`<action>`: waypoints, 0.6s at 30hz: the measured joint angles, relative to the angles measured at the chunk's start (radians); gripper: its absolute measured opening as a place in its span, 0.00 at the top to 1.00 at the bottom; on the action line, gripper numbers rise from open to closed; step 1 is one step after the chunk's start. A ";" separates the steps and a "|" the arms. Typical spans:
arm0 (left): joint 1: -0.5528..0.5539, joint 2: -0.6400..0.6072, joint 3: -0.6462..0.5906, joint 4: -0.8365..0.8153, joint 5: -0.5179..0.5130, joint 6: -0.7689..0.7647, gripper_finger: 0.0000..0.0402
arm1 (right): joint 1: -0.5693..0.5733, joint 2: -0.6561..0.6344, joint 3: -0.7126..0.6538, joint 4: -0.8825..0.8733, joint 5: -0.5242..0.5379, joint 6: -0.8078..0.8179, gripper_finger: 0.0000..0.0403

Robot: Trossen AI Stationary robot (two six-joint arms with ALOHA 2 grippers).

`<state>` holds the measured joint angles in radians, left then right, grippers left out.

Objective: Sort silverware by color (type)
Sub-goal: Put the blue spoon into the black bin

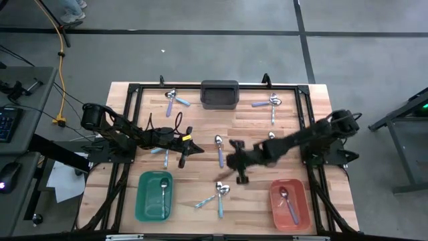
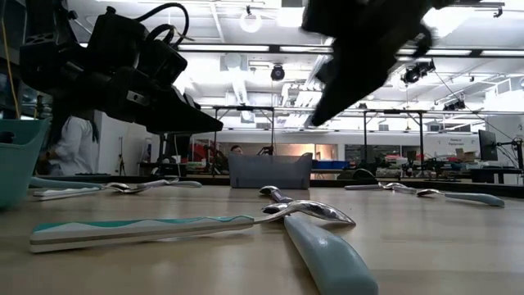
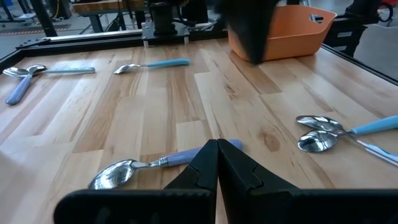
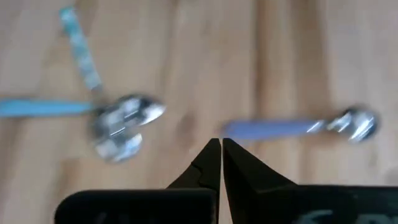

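Note:
Small spoons lie flat about the wooden table. A purple-handled spoon [image 1: 220, 151] [image 3: 155, 164] [image 4: 298, 127] lies at the centre. A teal and a light blue spoon [image 1: 217, 194] [image 4: 118, 121] [image 2: 246, 223] cross near the near edge. My left gripper [image 1: 198, 148] [image 3: 217, 149] [image 2: 214, 126] is shut and hovers left of the purple spoon. My right gripper [image 1: 229, 163] [image 4: 221, 146] [image 2: 316, 120] is shut above the table, by the purple spoon's handle end. More spoons lie far left [image 1: 175, 99], far right [image 1: 269, 102], and under the left arm [image 1: 165, 156].
A green bin [image 1: 142, 201] near left holds a teal spoon. An orange bin [image 1: 302, 209] [image 3: 292, 37] near right holds a purple spoon. A dark grey bin [image 1: 219, 95] [image 2: 270, 172] stands at the middle of the far edge. Black frame rails border the table.

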<state>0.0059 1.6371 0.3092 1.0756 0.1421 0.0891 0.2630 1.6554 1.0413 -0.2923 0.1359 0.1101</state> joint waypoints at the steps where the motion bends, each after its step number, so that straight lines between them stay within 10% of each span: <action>1: 0.000 0.000 0.000 -0.001 0.000 0.000 1.00 | -0.036 0.000 -0.020 0.050 -0.014 -0.044 1.00; 18: 0.000 0.000 0.000 -0.018 -0.045 0.063 1.00 | -0.382 -0.001 -0.148 0.642 -0.186 -0.396 1.00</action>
<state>0.0060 1.6371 0.3092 1.0576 0.0968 0.1520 -0.1192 1.6547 0.8936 0.3501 -0.0502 -0.2860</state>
